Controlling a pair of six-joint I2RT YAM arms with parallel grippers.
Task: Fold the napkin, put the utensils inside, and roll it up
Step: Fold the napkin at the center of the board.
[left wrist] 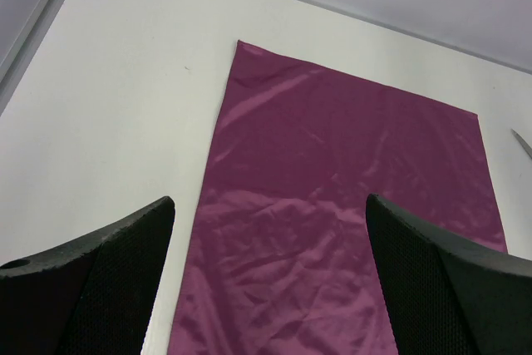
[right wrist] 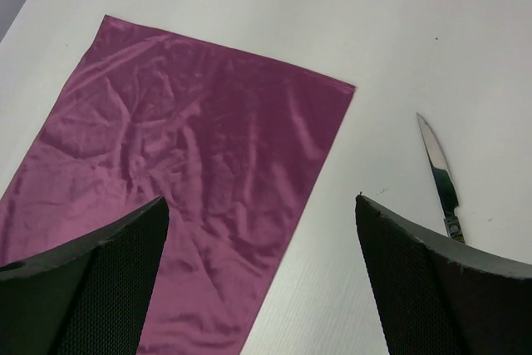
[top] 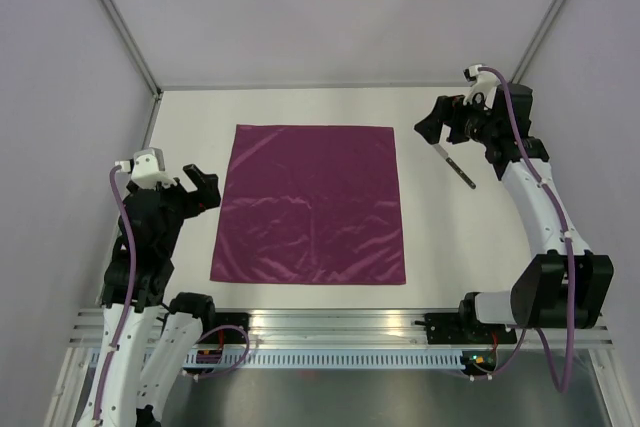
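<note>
The plum-purple napkin [top: 312,205] lies flat and unfolded in the middle of the white table; it also shows in the left wrist view [left wrist: 332,205] and the right wrist view [right wrist: 183,172]. A knife [top: 456,168] with a silvery blade and dark handle lies to the napkin's right, apart from it; the right wrist view shows its blade [right wrist: 438,174] and most of its handle, the handle's end hidden behind my finger. My left gripper [top: 205,187] is open and empty, held above the napkin's left edge [left wrist: 270,205]. My right gripper [top: 432,125] is open and empty, above the table at the napkin's far right corner [right wrist: 262,205].
The white table [top: 190,127] has a raised rim at the far edge and left side. Grey walls stand behind. A metal rail [top: 340,327] with cables runs along the near edge between the arm bases.
</note>
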